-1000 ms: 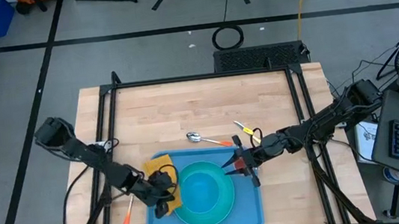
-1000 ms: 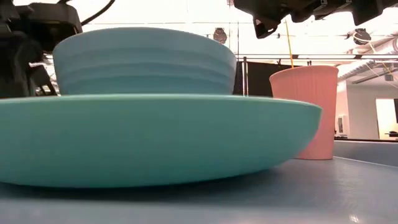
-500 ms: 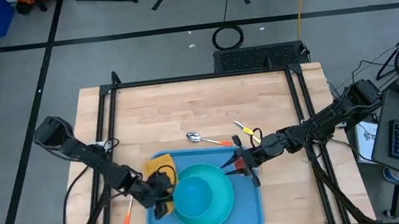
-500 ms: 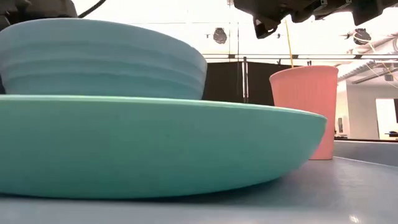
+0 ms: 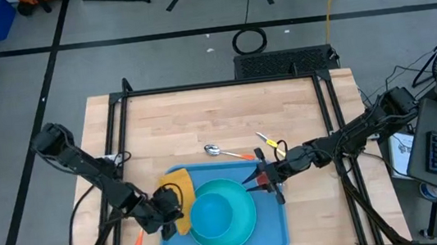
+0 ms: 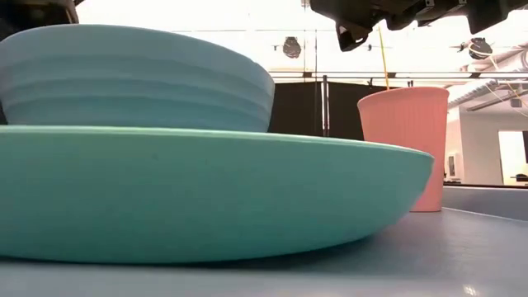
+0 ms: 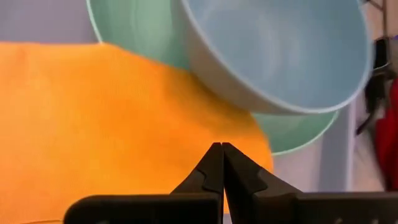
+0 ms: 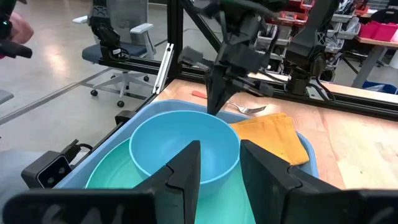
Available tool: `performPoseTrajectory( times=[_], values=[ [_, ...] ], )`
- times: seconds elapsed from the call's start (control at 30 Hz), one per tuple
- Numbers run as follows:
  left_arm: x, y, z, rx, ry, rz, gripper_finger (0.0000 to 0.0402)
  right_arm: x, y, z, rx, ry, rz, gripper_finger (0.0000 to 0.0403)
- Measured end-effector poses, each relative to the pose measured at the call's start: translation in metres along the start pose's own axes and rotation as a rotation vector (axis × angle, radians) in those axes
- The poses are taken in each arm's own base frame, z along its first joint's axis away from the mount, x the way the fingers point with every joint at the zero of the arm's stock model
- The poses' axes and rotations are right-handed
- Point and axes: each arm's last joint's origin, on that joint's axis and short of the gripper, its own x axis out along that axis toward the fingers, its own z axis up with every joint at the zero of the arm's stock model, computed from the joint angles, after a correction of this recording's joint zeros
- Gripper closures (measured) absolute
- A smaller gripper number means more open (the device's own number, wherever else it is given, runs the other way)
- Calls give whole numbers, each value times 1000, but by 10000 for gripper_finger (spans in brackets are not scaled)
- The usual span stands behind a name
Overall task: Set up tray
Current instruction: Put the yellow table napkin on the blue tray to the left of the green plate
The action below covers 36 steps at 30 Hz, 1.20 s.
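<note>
Blue tray at the near edge of the wooden worktop, both arms reaching over it.

The worktop [image 5: 227,121] carries the tray [image 5: 274,230] near its front middle. On the tray sits a turquoise plate [image 5: 246,218] with a light-blue bowl [image 5: 211,216] in it; a yellow napkin [image 5: 180,194] lies on the tray's left part, partly over the plate's rim. A pink ribbed cup [image 6: 404,144] stands on the tray's right side, under the right claw [image 5: 260,178], whose fingers stand apart with nothing visibly between them. The left claw [image 5: 165,211] is clenched, its tips [image 7: 217,163] pressed together just over the napkin. A spoon [image 5: 220,150] lies on the worktop just beyond the tray.
</note>
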Motion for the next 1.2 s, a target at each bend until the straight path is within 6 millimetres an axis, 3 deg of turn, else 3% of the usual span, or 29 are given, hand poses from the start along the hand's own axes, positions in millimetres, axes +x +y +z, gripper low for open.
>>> performPoseTrajectory(
  times=[0.23, 0.57, 0.8, 1.2],
  values=[
    [18, 9, -7, -31, 78, 79, 401, 0, 0, 0, 0, 0, 0, 300],
    [39, 3, -7, -12, 50, 8, 401, 0, 0, 0, 0, 2, 0, 300],
    [59, 12, -11, -115, 236, -9, 401, 0, 0, 0, 0, 2, 0, 300],
    [53, 13, -14, -222, 498, -90, 401, 0, 0, 0, -1, 3, 0, 300]
  ],
)
